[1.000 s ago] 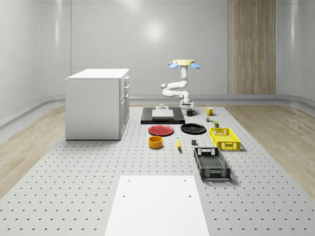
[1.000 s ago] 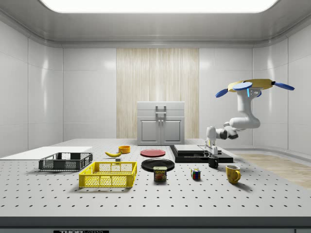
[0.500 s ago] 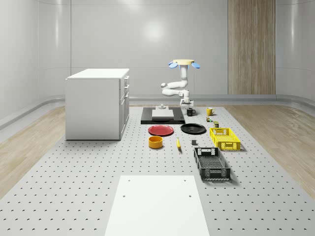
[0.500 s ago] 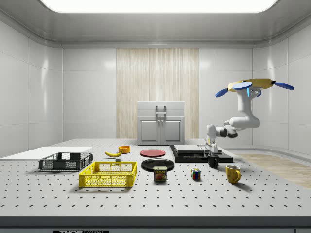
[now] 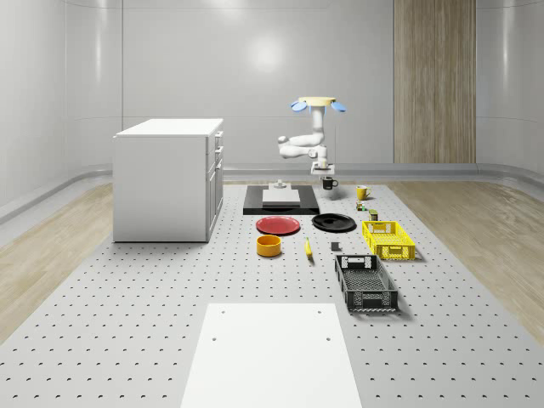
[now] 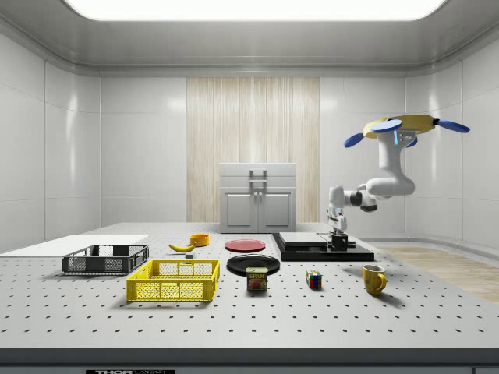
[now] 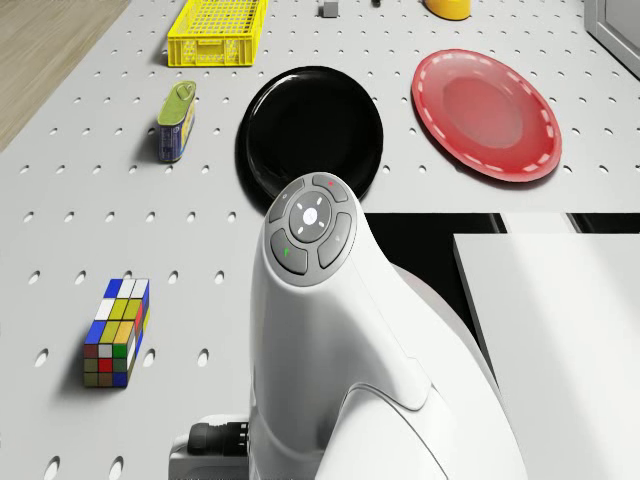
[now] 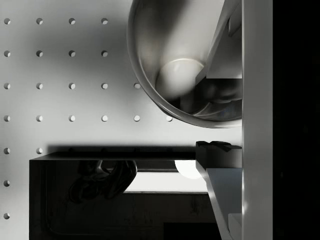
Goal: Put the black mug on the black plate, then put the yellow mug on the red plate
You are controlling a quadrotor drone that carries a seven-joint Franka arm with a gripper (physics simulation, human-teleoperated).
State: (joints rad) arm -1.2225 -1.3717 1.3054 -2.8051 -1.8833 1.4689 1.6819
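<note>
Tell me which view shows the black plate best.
The drone view: the black plate lies whole and large on the table beside the red plate, with only its near edge behind the arm. The whole-scene view shows it small; the side view shows a thin edge-on sliver.

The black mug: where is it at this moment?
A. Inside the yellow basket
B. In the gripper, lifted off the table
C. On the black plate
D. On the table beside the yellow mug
B: the gripper holds the black mug in the air, clear of the table, under the hovering drone.
</note>
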